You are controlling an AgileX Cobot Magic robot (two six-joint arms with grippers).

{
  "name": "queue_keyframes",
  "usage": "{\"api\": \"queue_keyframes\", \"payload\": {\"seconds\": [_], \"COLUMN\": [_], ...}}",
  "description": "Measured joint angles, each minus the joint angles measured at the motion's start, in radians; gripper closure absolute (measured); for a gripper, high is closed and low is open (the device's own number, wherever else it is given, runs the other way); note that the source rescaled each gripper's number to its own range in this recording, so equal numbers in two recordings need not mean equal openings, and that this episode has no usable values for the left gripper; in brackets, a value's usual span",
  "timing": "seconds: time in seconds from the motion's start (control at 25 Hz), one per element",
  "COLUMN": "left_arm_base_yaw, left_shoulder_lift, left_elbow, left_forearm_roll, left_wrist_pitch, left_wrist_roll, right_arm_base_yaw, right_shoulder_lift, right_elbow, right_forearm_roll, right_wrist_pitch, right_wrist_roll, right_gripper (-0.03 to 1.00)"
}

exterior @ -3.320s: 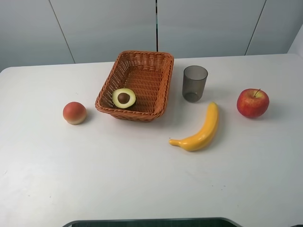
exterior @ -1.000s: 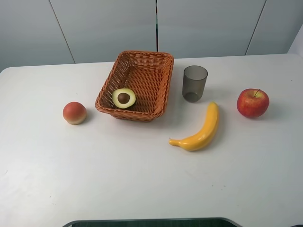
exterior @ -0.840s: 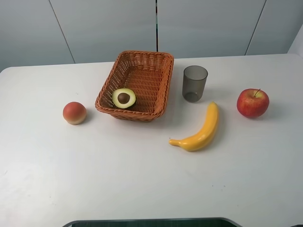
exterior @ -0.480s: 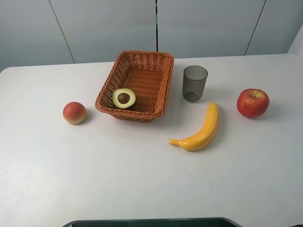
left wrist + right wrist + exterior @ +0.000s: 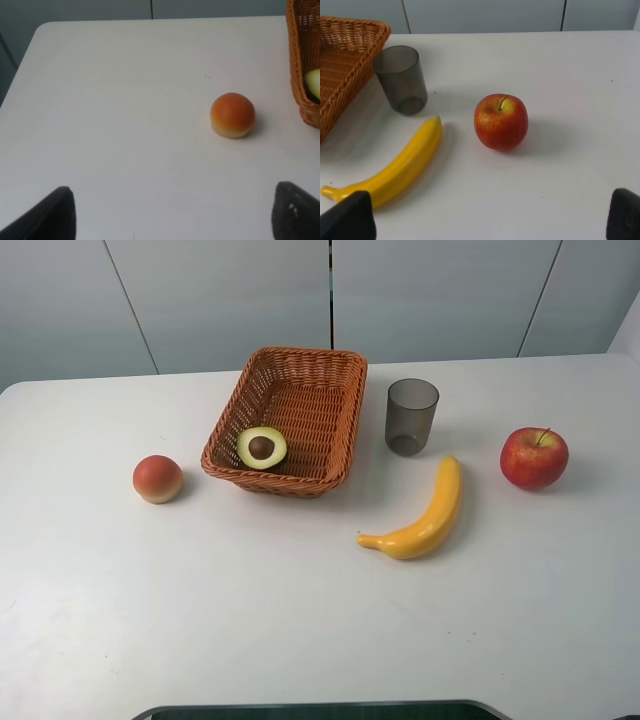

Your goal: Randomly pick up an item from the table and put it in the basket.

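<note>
avocado [image 5: 261, 447] sits in basket [image 5: 322, 368] near corner. left fingers [image 5: 56, 212] and right fingers [image 5: 347, 215] spread wide, empty, above bare worktop [image 5: 250, 610].

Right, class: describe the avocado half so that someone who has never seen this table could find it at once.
Start at the orange-brown wicker basket on the white table. In its near left corner lies the avocado half, cut side up. It is the only fruit in the basket, and the only green one, with a brown pit.
</note>
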Motion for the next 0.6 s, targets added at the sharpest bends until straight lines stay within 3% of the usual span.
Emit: {"api": "queue_keyframes", "payload": {"seconds": [0.6], "left_arm_base_yaw": [0.000], "left_shoulder_lift": [0.000], "left_elbow": [0.000], "left_forearm_roll": [0.000], "left_wrist_pitch": [0.000], "left_wrist_roll": [0.000], "right_arm_base_yaw": [0.000], "right_shoulder_lift": [0.000], "right_elbow": [0.000], "right_forearm_roll": [0.000], "right_wrist_pitch": [0.000], "right_wrist_roll": [0.000], "right_gripper": [-0.03]}}
